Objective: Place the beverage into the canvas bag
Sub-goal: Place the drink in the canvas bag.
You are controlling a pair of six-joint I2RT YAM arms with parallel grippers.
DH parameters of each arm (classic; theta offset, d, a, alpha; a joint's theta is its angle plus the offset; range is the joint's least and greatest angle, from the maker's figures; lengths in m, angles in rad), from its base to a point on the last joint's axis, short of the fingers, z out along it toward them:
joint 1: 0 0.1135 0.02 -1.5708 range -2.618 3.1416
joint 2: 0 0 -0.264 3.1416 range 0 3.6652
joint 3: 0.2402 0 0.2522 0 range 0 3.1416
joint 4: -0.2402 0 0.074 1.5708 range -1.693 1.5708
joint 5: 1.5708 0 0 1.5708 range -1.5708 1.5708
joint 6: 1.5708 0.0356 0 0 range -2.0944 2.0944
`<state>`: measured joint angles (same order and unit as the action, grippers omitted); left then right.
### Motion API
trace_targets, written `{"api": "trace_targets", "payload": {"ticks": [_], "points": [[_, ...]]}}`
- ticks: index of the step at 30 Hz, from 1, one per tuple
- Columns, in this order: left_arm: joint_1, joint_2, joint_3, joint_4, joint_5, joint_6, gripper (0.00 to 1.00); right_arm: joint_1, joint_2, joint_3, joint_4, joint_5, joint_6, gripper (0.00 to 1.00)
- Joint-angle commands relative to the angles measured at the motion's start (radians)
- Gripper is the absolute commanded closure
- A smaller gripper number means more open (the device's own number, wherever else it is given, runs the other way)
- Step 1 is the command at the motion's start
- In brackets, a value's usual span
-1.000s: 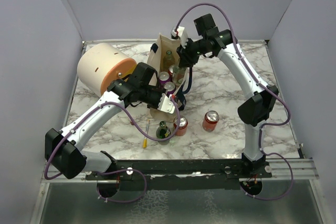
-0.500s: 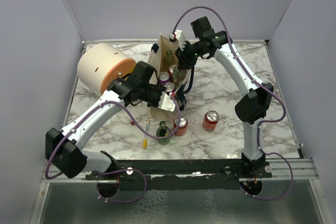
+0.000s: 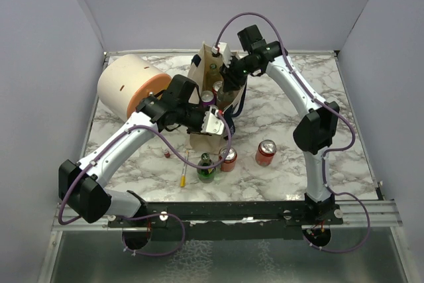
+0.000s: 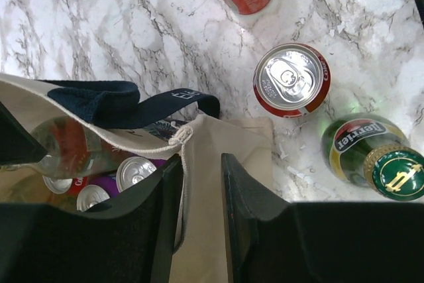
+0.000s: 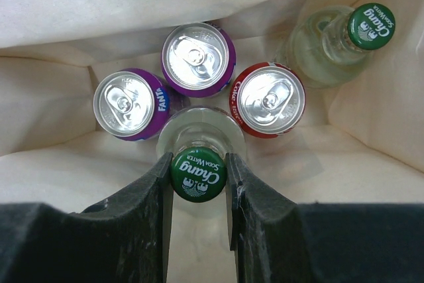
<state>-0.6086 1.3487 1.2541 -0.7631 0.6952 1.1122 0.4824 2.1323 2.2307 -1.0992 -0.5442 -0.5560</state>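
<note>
Pincer of right arm grips bottle cap, inside canvas bag.

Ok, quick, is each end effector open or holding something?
Left end effector: open, canvas bag rim between its fingers.
Right end effector: closed on the green-capped bottle inside the bag.

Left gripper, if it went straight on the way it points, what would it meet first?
Most likely the canvas bag: the left gripper points down with the bag's cream wall directly between its fingers. The cans inside sit off to one side. How far below is unclear.
</note>
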Motion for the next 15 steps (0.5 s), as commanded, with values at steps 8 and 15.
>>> {"api": "trace_targets", "payload": {"ticks": [8,15], "points": [[0.007,0.02,0.117,0.123,0.012,-0.296,0.14,-0.002,-0.018,0.027,0.061,-0.099,0.006,0.99],[0.006,0.093,0.171,0.321,-0.016,-0.598,0.19,-0.004,-0.029,0.015,0.067,-0.106,0.022,0.99]]}}
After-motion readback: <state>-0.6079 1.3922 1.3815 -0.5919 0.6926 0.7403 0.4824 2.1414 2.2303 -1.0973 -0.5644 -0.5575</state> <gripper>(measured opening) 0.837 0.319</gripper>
